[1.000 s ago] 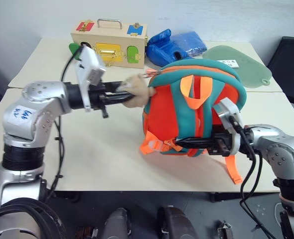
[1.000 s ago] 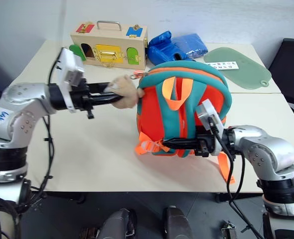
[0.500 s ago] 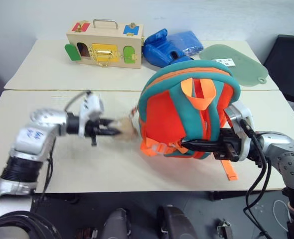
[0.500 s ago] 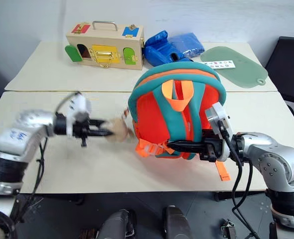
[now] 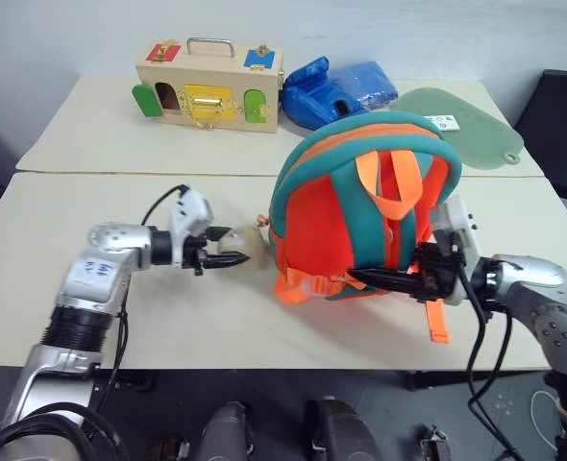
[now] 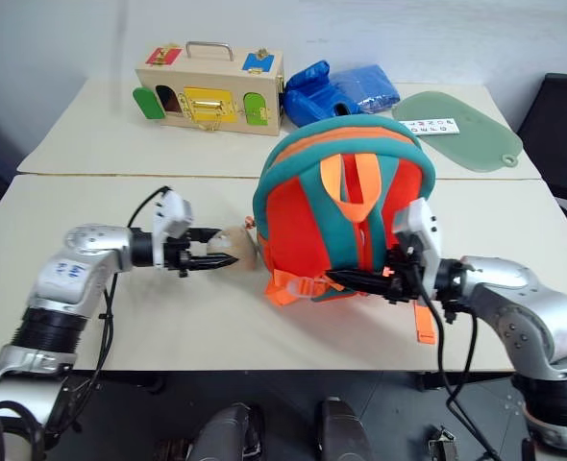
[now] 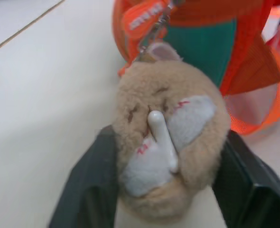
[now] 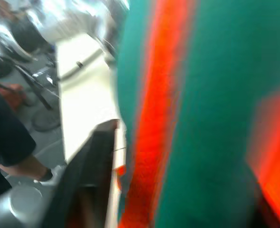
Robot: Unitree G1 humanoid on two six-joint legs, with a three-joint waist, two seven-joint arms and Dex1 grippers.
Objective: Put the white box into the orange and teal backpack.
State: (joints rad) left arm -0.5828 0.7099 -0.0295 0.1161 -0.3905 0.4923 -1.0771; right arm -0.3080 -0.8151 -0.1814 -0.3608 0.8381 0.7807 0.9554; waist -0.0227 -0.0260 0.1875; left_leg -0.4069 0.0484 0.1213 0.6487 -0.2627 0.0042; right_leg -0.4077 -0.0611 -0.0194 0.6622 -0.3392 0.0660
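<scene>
Lowered plush bear head point(image 7: 166, 137), apparently unclamped

Orange backpack point(image 5: 360, 206) with teal edging and bright orange webbing, tan plush bear head point(image 7: 166, 140) with white muzzle, pale wooden box point(image 5: 209, 84) with green, yellow, red, blue panels, blue gloves point(image 5: 336, 88).

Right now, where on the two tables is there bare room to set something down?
Free: the near table left of the backpack, and the far table's left end before the wooden box. Crowded: far right, with blue gloves and green mat.
</scene>
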